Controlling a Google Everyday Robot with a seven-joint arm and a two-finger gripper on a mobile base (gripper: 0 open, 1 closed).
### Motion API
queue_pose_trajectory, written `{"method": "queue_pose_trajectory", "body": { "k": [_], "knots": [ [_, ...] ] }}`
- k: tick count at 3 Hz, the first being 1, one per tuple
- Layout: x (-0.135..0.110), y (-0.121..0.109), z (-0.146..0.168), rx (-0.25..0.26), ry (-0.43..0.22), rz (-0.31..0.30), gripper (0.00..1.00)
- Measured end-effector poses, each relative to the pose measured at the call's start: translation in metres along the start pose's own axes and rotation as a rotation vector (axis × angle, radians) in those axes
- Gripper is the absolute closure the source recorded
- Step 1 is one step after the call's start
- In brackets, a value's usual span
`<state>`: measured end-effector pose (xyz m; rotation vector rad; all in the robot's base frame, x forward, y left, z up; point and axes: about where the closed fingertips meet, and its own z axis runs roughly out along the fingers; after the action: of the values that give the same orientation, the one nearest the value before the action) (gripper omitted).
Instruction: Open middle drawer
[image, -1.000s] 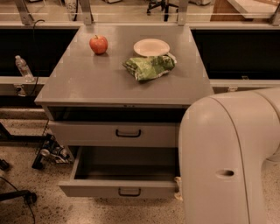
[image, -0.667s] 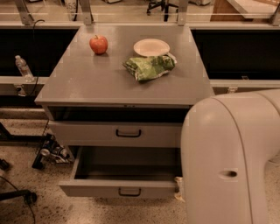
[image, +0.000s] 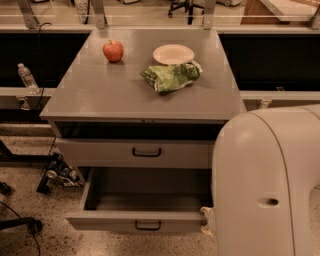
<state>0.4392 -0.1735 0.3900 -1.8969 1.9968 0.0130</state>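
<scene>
The middle drawer (image: 140, 220) is a grey metal drawer with a small black pull handle (image: 148, 226). It stands pulled out from the cabinet, and its inside shows empty. Above it is the taller drawer front (image: 135, 153) with its black handle, shut. The lowest drawer is hidden under the open one. My white arm (image: 267, 185) fills the right foreground. My gripper (image: 206, 221) is mostly hidden behind the arm; only a pale bit shows at the open drawer's front right corner.
On the cabinet top (image: 100, 95) lie a red apple (image: 113, 50), a white plate (image: 173, 54) and a green bag (image: 171, 77). A water bottle (image: 26, 78) stands at the left. Cables and a chair base lie on the floor at the left.
The arm's body has shifted very slightly to the right. The drawer is pulled out a little further than before.
</scene>
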Motion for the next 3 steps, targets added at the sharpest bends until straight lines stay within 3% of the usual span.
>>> {"method": "queue_pose_trajectory", "body": {
  "k": [3],
  "knots": [
    [0.005, 0.015, -0.01, -0.007, -0.004, 0.038, 1.0]
  ]
}}
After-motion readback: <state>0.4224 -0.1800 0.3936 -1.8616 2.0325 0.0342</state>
